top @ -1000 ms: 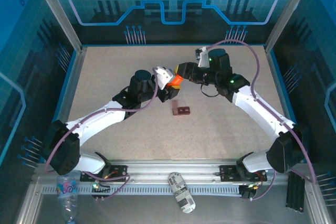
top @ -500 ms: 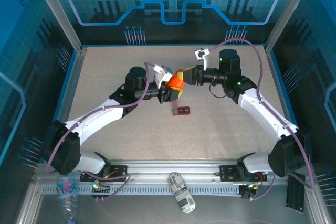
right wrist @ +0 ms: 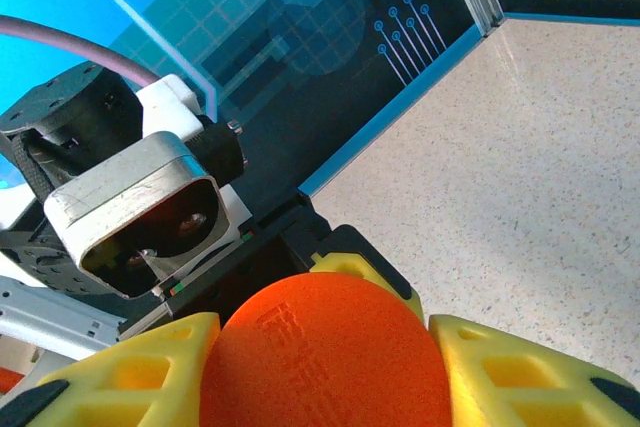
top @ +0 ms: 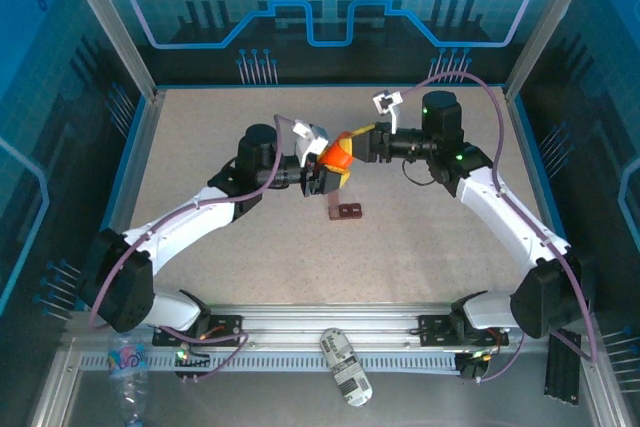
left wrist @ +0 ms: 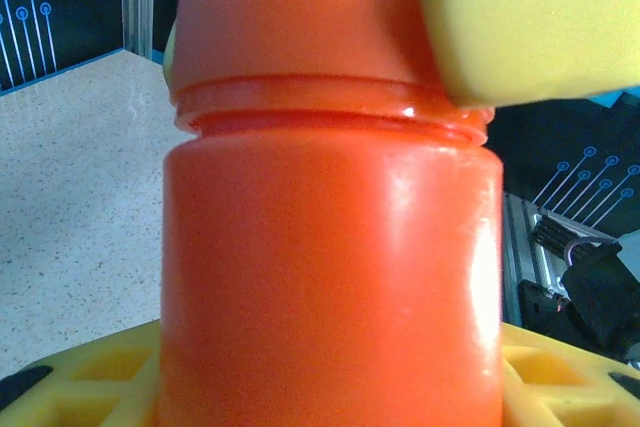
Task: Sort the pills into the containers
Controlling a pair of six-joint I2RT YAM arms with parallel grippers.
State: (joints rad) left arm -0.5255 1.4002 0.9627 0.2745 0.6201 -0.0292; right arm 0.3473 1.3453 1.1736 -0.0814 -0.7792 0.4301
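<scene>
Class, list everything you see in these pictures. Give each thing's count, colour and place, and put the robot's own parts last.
orange bottle: one, bright orange, capped, held above the table between both grippers.
containers: one box with three wells, dark red-brown, on the table just nearer the arm bases than the bottle.
table: one, speckled beige, inside blue walls.
plastic bottle: one, clear with a coloured label, beyond the front rail, at the left.
labelled cylinder: one, white-grey, lying by the front rail near the middle.
left gripper: one, yellow fingers, closed on the bottle's body.
right gripper: one, yellow fingers, closed on the bottle's cap.
</scene>
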